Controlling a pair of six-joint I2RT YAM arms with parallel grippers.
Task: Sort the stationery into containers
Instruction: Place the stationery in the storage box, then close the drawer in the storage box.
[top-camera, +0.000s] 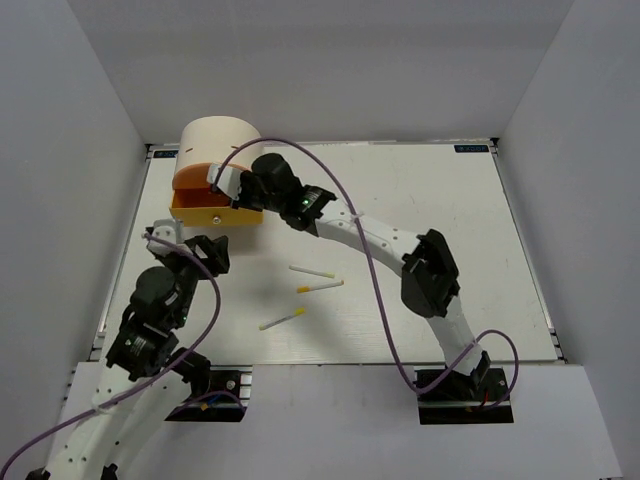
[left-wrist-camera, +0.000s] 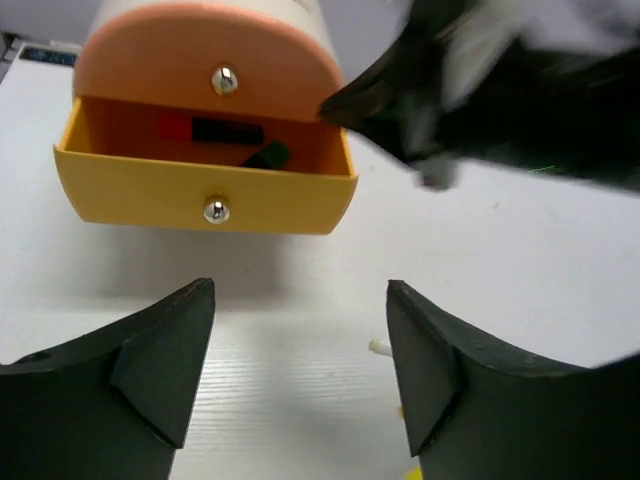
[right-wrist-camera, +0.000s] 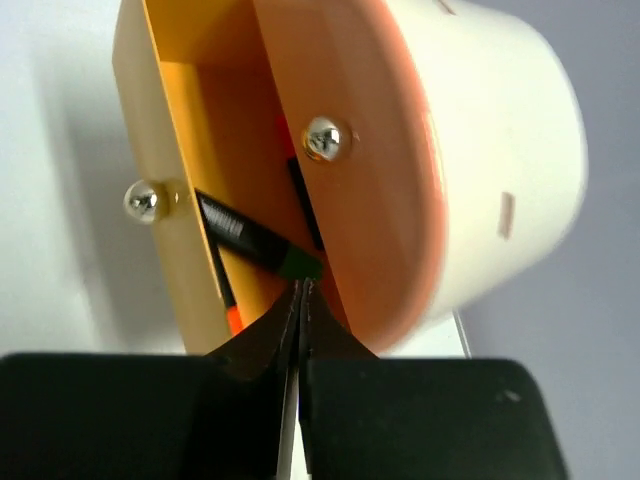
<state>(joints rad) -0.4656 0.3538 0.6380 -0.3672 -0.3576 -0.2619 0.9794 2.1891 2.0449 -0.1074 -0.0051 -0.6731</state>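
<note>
From above: organiser (top-camera: 215, 140) far left, drawer (top-camera: 210, 212) open, three sticks (top-camera: 320, 286) loose on bench (top-camera: 430, 200), unsorted. From left wrist: left hand (left-wrist-camera: 300, 290) apart, empty, facing highlighters (left-wrist-camera: 228, 130) already in drawer. From right wrist: right hand (right-wrist-camera: 302, 290) pinched together, empty, at drawer mouth.

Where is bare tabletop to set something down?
Free: the right half of the white tabletop, between the right arm and the right edge, and the far strip right of the cream drum organiser. Crowded: before the open yellow drawer, with right fingers and left fingers nearby; three thin white-and-yellow sticks lie centrally.
</note>
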